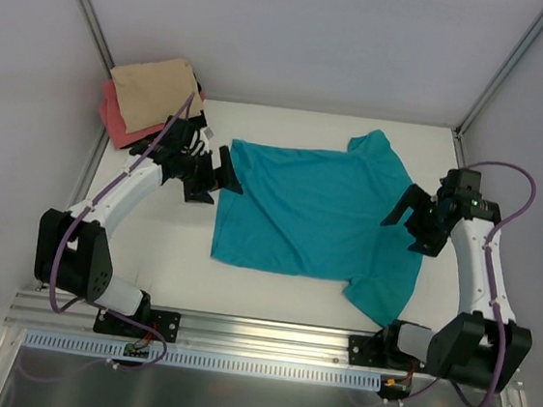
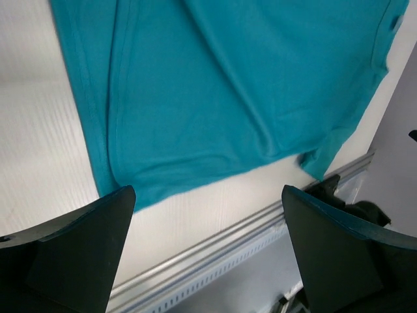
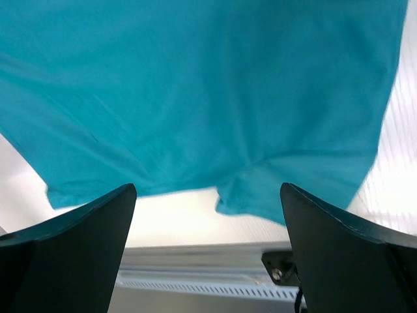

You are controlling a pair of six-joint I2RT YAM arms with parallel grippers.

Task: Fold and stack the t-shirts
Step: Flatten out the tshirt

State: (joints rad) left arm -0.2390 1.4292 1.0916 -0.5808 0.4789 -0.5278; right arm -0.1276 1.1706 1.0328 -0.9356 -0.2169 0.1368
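The teal tee point(image 1: 319, 209) lies spread flat in the middle of the counter point(image 1: 174, 252), and neither hand has hold of it.

The left hand point(image 1: 212, 178) stands with its fingers wide apart and nothing between them. It hangs at the tee's far left corner, and from above one finger overlaps the edge of the cloth. It does not touch the cloth. In the left wrist view the two dark fingers point(image 2: 78, 248) frame bare counter, with a hemmed corner of the tee just beyond their tips.

The right hand point(image 1: 411, 222) is spread just as wide and is also empty. It sits over the tee's right edge, between the two sleeves. Its wrist view shows teal cloth filling the upper part, with the near sleeve bunched a little just past the fingers point(image 3: 71, 254). The fingers do not rest on the cloth.

The tee lies sideways. Its straight hem is toward the left arm and its sleeves are toward the right, one pointing to the far edge and one to the near edge. The near sleeve reaches close to the metal rail point(image 1: 258, 333) that carries the arm bases. A few soft creases run across the body.

The tan tee point(image 1: 152, 92) sits folded at the far left corner, on top of the coral tee point(image 1: 115, 121), which shows along its left side. This pile is just behind the left hand and apart from the teal tee.
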